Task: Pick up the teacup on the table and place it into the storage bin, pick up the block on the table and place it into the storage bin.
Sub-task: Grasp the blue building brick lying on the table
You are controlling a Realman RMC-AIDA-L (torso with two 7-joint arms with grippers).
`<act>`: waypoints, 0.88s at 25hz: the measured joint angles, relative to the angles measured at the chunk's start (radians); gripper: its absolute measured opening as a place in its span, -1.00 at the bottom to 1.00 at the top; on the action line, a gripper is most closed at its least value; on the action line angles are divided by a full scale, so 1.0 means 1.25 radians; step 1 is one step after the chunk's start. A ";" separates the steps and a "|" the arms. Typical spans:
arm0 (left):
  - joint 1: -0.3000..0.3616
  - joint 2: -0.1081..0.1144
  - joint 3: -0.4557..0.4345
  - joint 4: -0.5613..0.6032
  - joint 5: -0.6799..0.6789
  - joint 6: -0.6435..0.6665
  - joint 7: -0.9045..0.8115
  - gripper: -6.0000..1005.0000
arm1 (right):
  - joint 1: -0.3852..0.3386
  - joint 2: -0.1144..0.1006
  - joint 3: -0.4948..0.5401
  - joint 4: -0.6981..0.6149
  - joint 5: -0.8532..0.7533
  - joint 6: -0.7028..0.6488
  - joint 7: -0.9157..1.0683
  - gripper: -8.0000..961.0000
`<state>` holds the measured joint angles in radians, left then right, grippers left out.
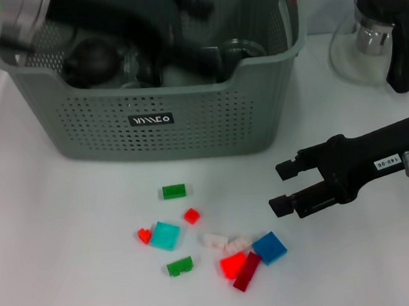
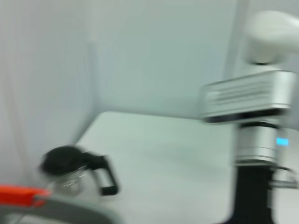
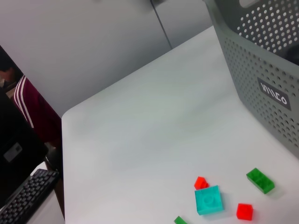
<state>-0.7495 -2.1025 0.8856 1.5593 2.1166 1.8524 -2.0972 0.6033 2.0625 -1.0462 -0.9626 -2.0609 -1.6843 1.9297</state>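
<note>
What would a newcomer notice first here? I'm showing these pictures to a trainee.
Probably the storage bin, far centre, with the left arm held up above it. Next, the bright blocks scattered on the white table in front of the bin, and the right gripper, open, hovering to their right. A glass teapot stands far right.

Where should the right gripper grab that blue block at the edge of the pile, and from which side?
Probably from above, across two opposite flat sides of the blue block. It lies flat on the table, its right side free, but a dark red block touches its lower left corner, so avoid that corner. The open right gripper hovers just up and right of it.
</note>
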 joint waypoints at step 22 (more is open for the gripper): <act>0.240 -0.054 -0.082 -0.259 -0.096 0.079 0.529 0.69 | 0.058 -0.012 -0.009 0.009 -0.096 -0.027 -0.084 0.81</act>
<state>-0.4500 -2.1700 0.7830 1.2350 1.9971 1.9516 -1.4359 0.6763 2.0476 -1.0575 -0.9514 -2.1807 -1.7183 1.8248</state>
